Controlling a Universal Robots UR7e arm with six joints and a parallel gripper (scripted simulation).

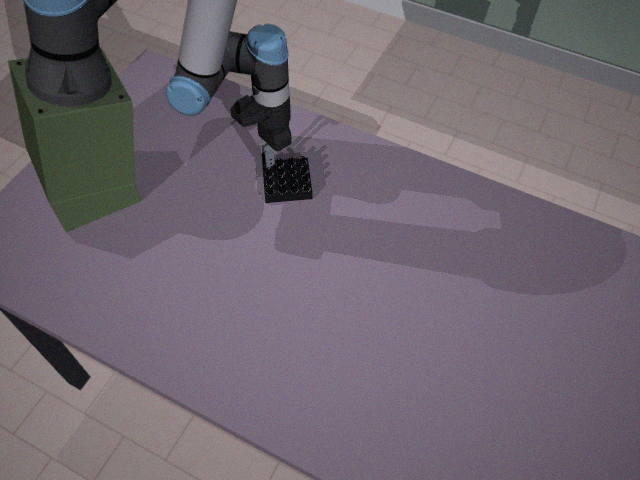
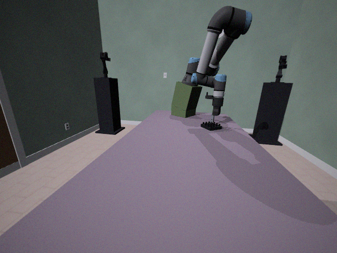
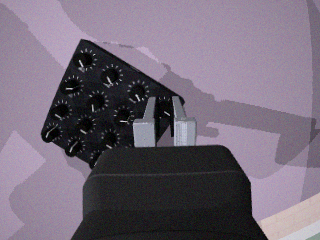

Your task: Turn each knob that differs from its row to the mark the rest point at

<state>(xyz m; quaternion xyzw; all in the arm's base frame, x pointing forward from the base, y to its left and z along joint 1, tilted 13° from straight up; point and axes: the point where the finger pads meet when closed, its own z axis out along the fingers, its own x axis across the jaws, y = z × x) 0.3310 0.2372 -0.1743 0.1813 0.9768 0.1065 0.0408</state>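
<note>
The black knob box (image 1: 287,179) stands on the purple table near the arm's base; it also shows in the exterior view (image 2: 211,125) and the wrist view (image 3: 107,107). It carries four rows of black knobs with white lines and rings of marks. My gripper (image 3: 164,109) points straight down over one corner of the box, the corner nearest the arm's base in the top view (image 1: 267,157). Its two grey fingers are shut on the corner knob (image 3: 163,108), which is mostly hidden between them. The printed names are too small to read.
The green pedestal (image 1: 72,149) under the arm's base stands left of the box. Two dark camera stands (image 2: 107,104) (image 2: 271,111) stand on the floor beside the table. The table's far edge runs close behind the box.
</note>
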